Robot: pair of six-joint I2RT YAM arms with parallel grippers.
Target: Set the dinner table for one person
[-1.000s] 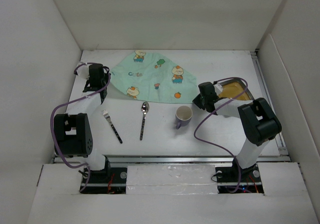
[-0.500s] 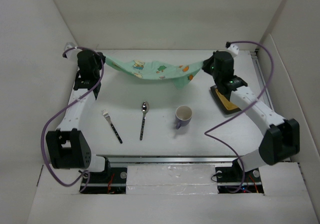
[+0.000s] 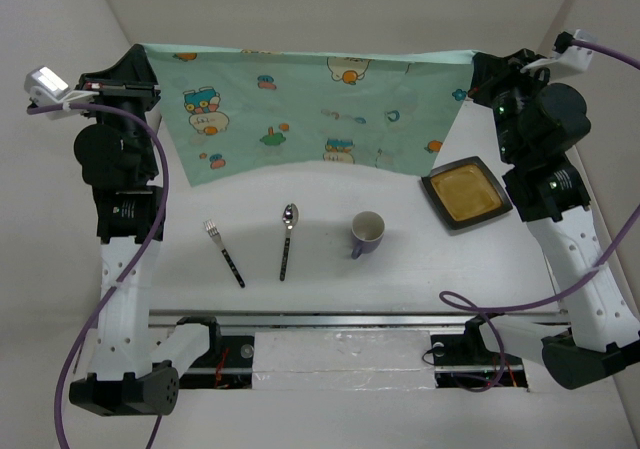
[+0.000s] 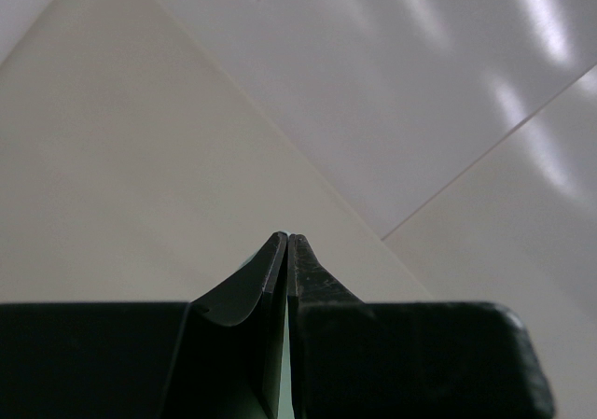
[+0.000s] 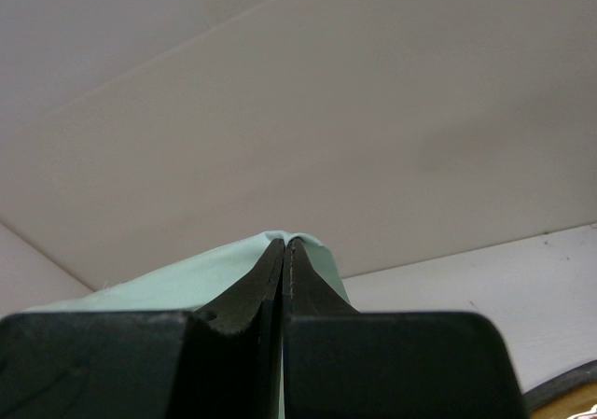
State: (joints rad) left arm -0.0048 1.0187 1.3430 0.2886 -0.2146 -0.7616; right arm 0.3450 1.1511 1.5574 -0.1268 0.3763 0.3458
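The mint-green bear-print placemat (image 3: 310, 109) hangs spread like a curtain above the far half of the white dinner table (image 3: 320, 289). My left gripper (image 3: 141, 59) is shut on its upper left corner. My right gripper (image 3: 477, 65) is shut on the upper right corner. In the right wrist view the green placemat (image 5: 187, 284) folds over the closed right gripper (image 5: 284, 242). The left wrist view shows the left gripper (image 4: 287, 237) pressed together, with only a thin green sliver between its jaws.
On the table lie a fork (image 3: 225, 253), a spoon (image 3: 287, 239) and a purple cup (image 3: 367, 233) in a row. A dark square plate (image 3: 466, 193) with a yellow centre sits at the right. A metal rail (image 3: 330, 319) runs along the near edge, and white walls close in the sides.
A second ago the placemat lay mostly flat on the table. Both arms have risen and spread apart with it, so it went from sagging between them to hanging taut.
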